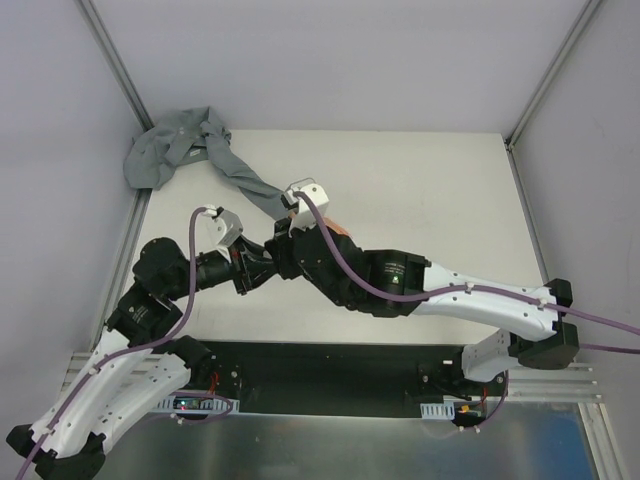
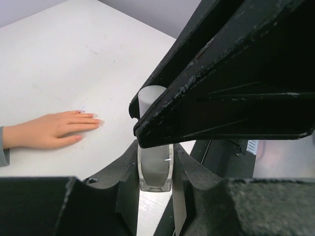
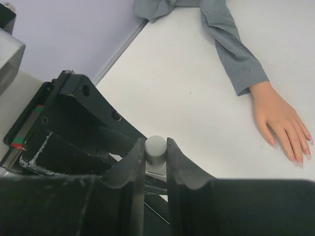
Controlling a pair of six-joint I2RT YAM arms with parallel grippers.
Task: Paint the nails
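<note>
Readable text: none anywhere, from where I stand.
Small bottle: the clear side shows no lettering I can make out.
White cap: plain top.
Boards at the arm bases: coloured specks only, too small to read.

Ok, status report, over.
Left tool shut on small clear glass bottle. Right tool shut on its grey cap. Peach mannequin hand flat on white table, nails uncovered.

My fingers are black, the cap pale grey, the bottle clear; peach hand, pinkish nails, grey sleeve, white table.
</note>
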